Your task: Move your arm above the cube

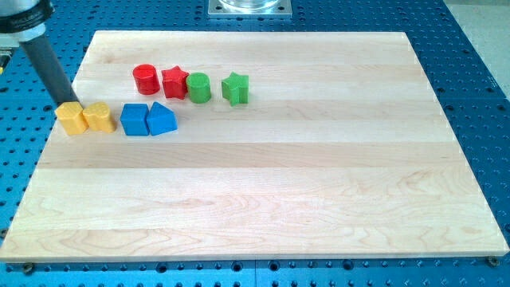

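Observation:
My tip (67, 103) rests at the view's far left, touching the top edge of a yellow block (71, 119). A second yellow block (99, 116) stands right beside it. To their right is the blue cube (135, 119), with a blue wedge-shaped block (162, 119) against its right side. Above them runs a row: a red cylinder (146, 79), a red star (174, 81), a green cylinder (198, 88) and a green star (235, 88). The tip is left of the blue cube, about two block widths away.
The wooden board (263, 199) lies on a blue perforated table (478, 48). A metal base plate (250, 7) sits at the view's top centre. The rod slants up to the view's top left corner.

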`<action>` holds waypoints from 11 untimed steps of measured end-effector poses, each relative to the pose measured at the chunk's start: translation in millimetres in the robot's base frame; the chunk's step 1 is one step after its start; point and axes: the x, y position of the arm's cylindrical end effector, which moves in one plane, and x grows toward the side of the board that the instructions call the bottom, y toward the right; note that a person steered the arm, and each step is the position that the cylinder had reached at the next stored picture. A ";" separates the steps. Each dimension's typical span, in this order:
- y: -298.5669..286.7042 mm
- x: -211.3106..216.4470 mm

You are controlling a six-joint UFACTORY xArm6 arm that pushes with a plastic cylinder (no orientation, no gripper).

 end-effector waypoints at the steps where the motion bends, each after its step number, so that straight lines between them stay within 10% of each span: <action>1: 41.9 2.6; 11: 91.5 13.4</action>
